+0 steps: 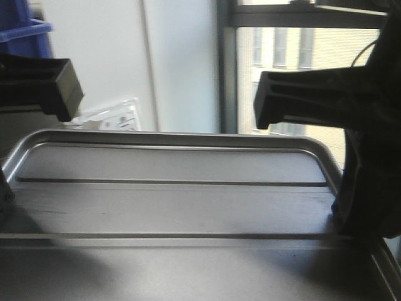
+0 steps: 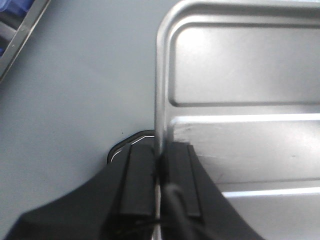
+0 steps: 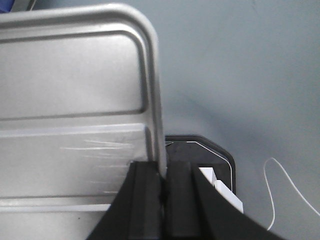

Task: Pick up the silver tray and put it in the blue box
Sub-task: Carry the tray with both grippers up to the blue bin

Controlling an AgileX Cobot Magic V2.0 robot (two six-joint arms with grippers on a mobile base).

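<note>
The silver tray [image 1: 175, 207] fills the front view, held close to the camera, its recessed bottom with two long ridges facing up. In the left wrist view my left gripper [image 2: 160, 151] is shut on the left rim of the silver tray [image 2: 240, 90], one pad on each side of the edge. The right wrist view has my right gripper [image 3: 162, 172] shut on the right rim of the silver tray [image 3: 75, 100] in the same way. A corner of the blue box [image 1: 24, 28] shows at the top left of the front view, behind the left arm.
Grey floor [image 2: 75, 90] lies below the tray. A black flat object with white blocks [image 3: 220, 167] sits under the right gripper, and a thin white cable [image 3: 285, 182] lies beside it. Another black edge [image 2: 125, 144] shows under the left gripper. A window [image 1: 301, 56] is behind.
</note>
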